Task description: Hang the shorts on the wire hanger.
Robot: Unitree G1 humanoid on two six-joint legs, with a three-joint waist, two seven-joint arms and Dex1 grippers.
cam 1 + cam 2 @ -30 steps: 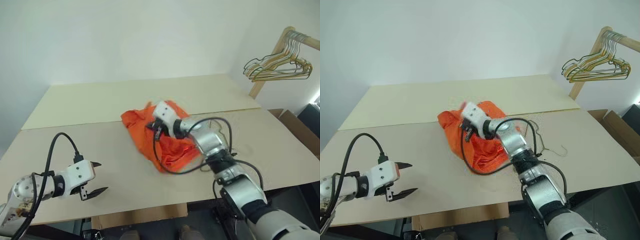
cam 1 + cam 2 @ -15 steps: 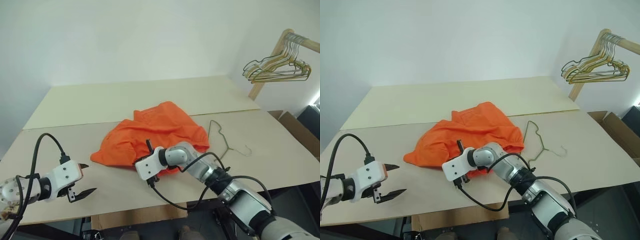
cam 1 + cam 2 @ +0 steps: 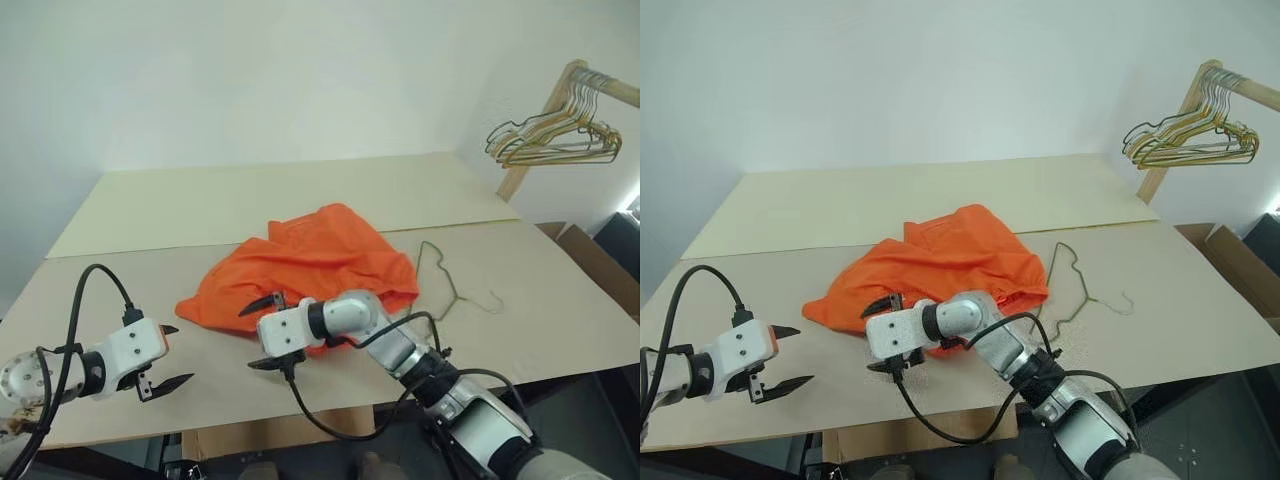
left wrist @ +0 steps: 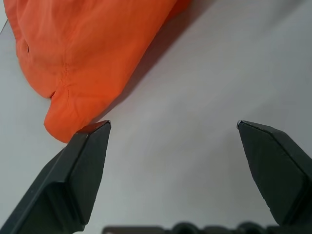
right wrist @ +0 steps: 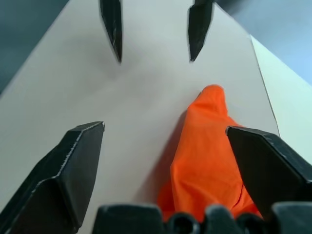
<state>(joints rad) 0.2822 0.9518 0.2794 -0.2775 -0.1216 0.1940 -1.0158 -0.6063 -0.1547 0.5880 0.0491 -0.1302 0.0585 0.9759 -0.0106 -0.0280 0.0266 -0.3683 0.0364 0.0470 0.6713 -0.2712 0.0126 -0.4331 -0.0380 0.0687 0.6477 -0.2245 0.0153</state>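
Observation:
The orange shorts (image 3: pixel 300 272) lie spread out flat in the middle of the table. The wire hanger (image 3: pixel 452 283) lies flat on the table just right of them, its hook pointing right. My right gripper (image 3: pixel 250 338) hovers at the shorts' near-left edge, open and gripping nothing. In the right wrist view the shorts' corner (image 5: pixel 204 146) lies under the gap between its spread fingers (image 5: pixel 73 165). My left gripper (image 3: pixel 180 353) stands open over bare table at the near left. Its wrist view shows a corner of the shorts (image 4: pixel 83 53) just ahead.
A wooden rack at the back right carries a bunch of gold and dark hangers (image 3: pixel 550 135). A cardboard box (image 3: pixel 600 262) stands beyond the table's right edge. The table's front edge (image 3: pixel 300 415) runs just below both grippers.
My right gripper pulled the bunched shorts toward the near left and spread them flat, uncovering the hanger. It then opened and let go of the fabric. The left gripper stayed put.

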